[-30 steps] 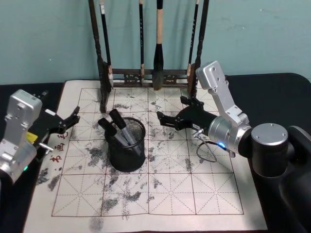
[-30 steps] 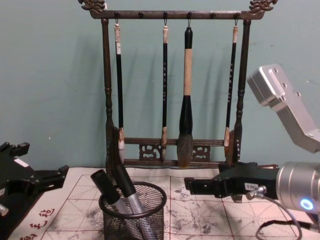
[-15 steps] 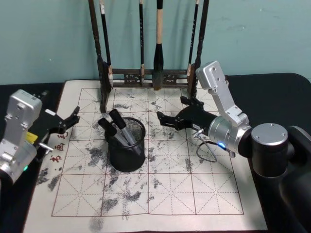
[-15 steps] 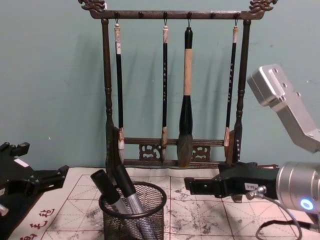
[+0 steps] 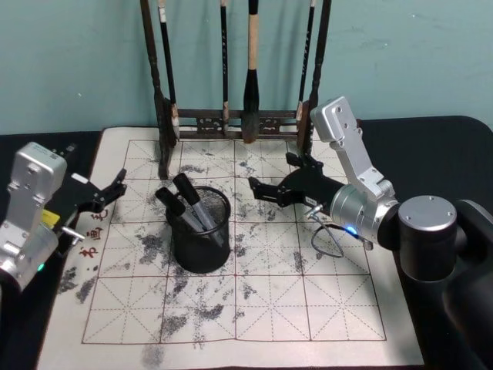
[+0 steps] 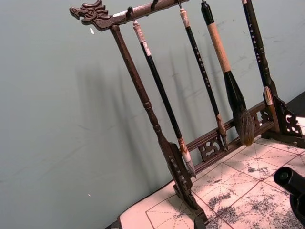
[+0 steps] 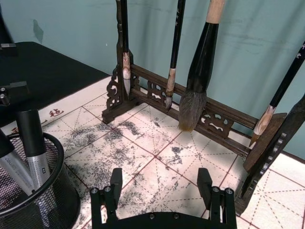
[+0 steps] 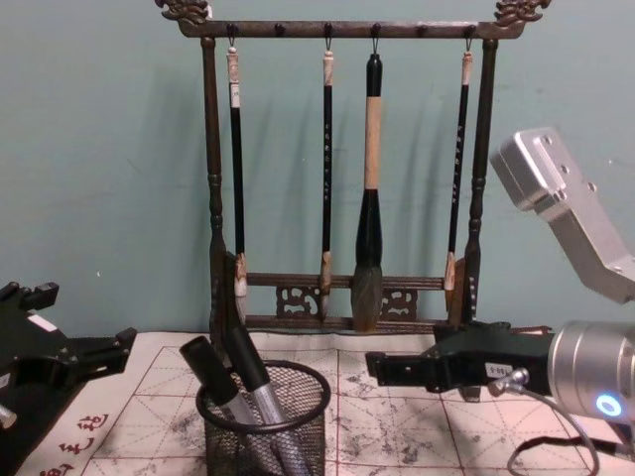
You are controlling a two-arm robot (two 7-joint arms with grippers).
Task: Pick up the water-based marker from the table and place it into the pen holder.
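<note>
**Hidden and cut-off parts around the pen holder**

The pen holder (image 5: 199, 230) hides the lower barrels of the two markers (image 5: 190, 202) behind its mesh; their tips cannot be seen. In the chest view the holder's base (image 8: 264, 458) is cut by the bottom edge. In the head view the brush rack (image 5: 235, 69) behind the holder loses its top bar to the frame. The left end effector (image 8: 99, 352), left of the holder, runs off the chest view's edge.
</note>
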